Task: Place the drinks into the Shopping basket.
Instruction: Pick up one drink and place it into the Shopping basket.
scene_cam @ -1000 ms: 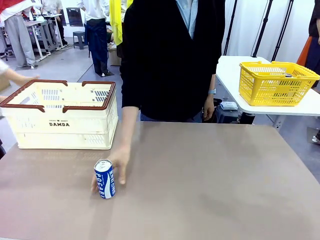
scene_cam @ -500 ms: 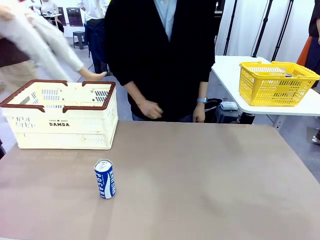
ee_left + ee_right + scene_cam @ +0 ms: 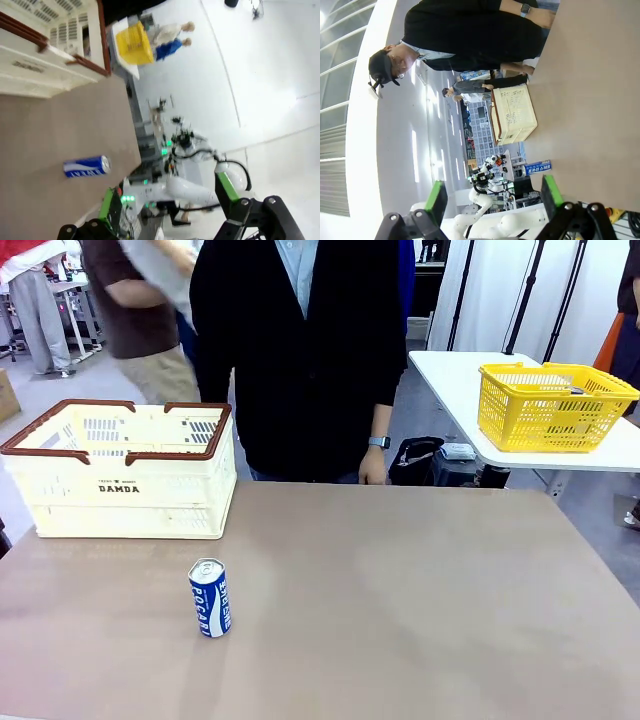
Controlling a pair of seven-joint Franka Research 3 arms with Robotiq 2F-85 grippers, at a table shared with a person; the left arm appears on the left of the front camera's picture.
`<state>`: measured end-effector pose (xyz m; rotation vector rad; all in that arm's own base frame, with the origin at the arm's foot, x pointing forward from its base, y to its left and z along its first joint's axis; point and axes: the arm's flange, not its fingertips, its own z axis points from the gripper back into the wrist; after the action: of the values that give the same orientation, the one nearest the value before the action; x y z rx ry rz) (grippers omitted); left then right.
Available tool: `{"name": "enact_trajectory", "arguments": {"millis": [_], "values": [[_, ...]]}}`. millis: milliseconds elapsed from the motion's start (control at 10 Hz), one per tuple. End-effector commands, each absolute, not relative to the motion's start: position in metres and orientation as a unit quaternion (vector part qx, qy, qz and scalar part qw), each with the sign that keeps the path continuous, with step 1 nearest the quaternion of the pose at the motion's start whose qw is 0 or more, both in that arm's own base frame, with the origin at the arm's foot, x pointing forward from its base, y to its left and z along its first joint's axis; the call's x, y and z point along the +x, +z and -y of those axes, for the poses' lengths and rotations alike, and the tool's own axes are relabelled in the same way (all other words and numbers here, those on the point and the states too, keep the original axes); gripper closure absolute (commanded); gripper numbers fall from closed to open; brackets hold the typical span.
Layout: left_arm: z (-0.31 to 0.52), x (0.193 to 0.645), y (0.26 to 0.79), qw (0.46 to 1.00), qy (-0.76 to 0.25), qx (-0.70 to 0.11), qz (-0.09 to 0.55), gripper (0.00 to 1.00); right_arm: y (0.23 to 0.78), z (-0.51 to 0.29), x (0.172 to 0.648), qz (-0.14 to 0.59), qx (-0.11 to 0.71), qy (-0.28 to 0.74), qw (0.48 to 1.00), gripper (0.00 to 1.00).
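Since a second ago the person (image 3: pixel 300 360) has let go of the can (image 3: pixel 209 598), now upright on the counter (image 3: pixel 420 600) near the basket (image 3: pixel 120 485). Left wrist view: the left gripper (image 3: pixel 164 190) has its jaws wide and empty; right wrist view: the right gripper (image 3: pixel 493 182) likewise. A finger clipping the slim can could topple it.

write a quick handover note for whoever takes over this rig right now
Left pincer: open, empty.
Right pincer: open, empty.
Blue can: upright on the table, in front of the shopping basket and apart from it; nobody is touching it.
Done: not yet, the can is still outside the basket.
Left: grasp the blue can and set it in the basket.
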<state>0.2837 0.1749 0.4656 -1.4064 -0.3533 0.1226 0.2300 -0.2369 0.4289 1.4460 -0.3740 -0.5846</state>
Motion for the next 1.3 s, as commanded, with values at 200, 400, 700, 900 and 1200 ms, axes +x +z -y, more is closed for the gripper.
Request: {"name": "enact_trajectory", "arguments": {"millis": [200,400,700,900,1200], "values": [[0.007,0.309,0.536,0.845,-0.110,-0.523,-0.027,0.00,0.433,0.237,0.229,0.170,0.651,-0.258,0.693,0.00],[0.081,0.308,0.541,0.908,-0.164,-0.377,-0.082,0.00,0.433,0.237,0.229,0.170,0.651,-0.258,0.693,0.00],[0.150,0.268,0.535,0.974,-0.169,-0.150,0.030,0.00,0.433,0.237,0.229,0.170,0.651,-0.258,0.693,0.00],[0.169,0.256,0.514,0.982,-0.105,-0.068,0.140,0.00,0.433,0.237,0.229,0.170,0.651,-0.258,0.693,0.00],[0.170,0.259,0.531,0.975,-0.144,-0.098,0.140,0.00,0.433,0.237,0.229,0.170,0.651,-0.258,0.693,0.00]]}}
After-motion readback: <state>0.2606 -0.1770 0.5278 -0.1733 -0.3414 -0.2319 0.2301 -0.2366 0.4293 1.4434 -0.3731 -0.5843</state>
